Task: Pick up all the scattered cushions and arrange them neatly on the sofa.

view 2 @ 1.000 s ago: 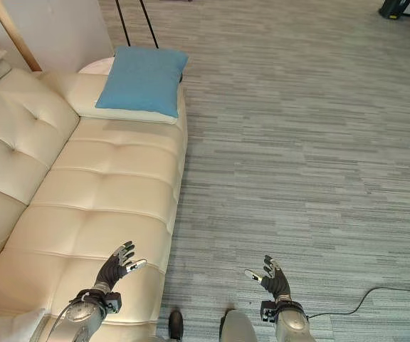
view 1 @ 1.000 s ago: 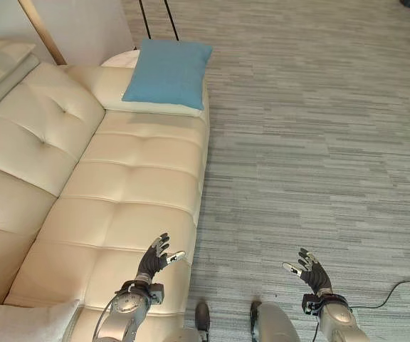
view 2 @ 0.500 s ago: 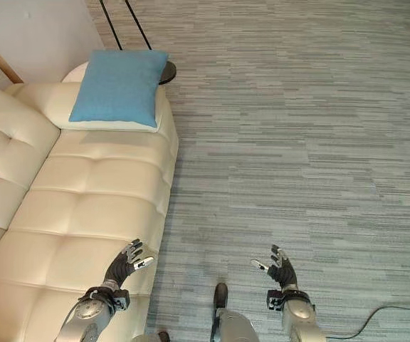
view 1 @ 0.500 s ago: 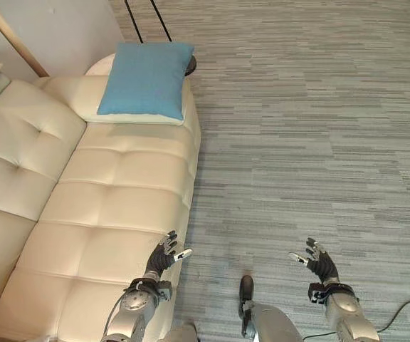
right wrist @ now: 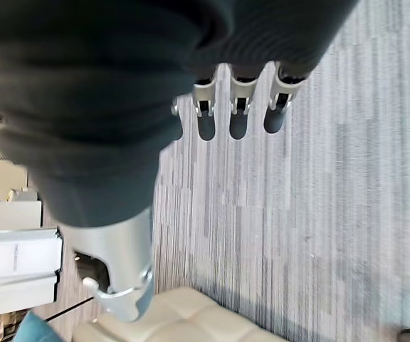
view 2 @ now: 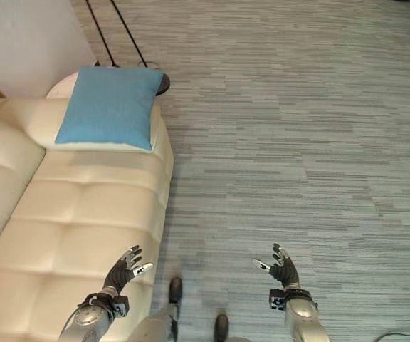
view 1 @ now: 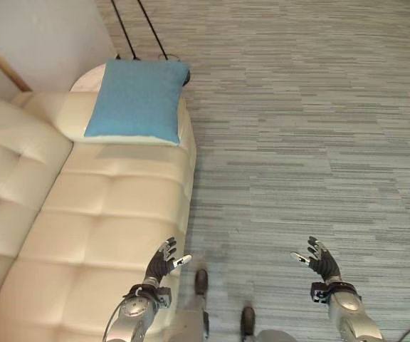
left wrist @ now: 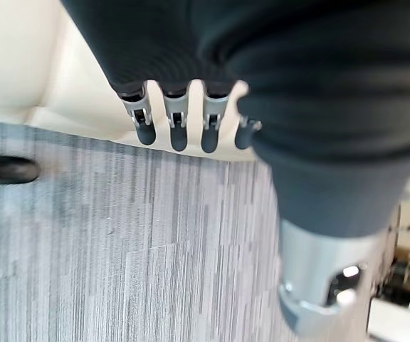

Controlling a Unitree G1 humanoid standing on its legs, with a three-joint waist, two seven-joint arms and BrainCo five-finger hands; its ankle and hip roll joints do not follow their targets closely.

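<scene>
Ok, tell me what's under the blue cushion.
The blue cushion lies on the far armrest of the cream sofa. A pale strip, maybe a second cushion or the armrest itself, shows along its near edge; whatever else lies beneath is covered.

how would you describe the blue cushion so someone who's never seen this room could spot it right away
Start at the cream leather sofa along the left side of the grey carpet and follow it to its far end, by the wall. The blue cushion lies flat there on the sofa's armrest. It is the one square of plain blue cloth against the pale tufted leather.
</scene>
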